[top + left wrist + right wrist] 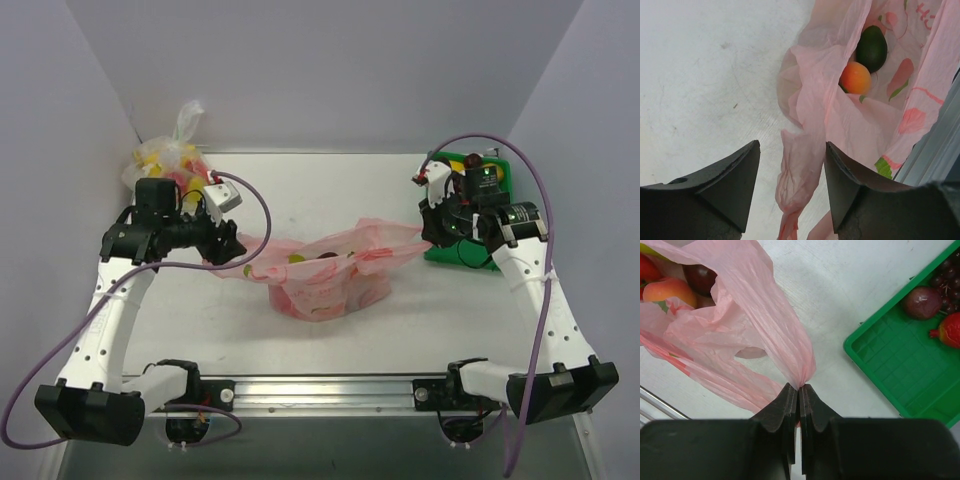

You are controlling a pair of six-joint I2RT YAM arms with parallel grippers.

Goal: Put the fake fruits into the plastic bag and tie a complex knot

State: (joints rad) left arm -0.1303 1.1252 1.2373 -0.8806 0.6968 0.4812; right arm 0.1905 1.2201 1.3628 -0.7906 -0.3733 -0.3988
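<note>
The pink plastic bag (325, 275) lies mid-table with fruits inside. In the left wrist view a peach (855, 78) and a dark green fruit (871, 48) show in its mouth. In the right wrist view a peach (670, 289) and a dark fruit (701, 277) show inside. My left gripper (232, 250) is open, its jaws either side of the left handle loop (800, 170) without pinching it. My right gripper (432, 228) is shut on the right handle loop (785, 335), pulled taut. No knot shows.
A green tray (495, 215) at the right, under the right arm, holds dark grapes (945, 277), a purple fruit (923, 302) and a red fruit (951, 330). A clear bag of yellow-red fruit (172, 160) sits at the back left. A metal rail (330, 390) runs along the near edge.
</note>
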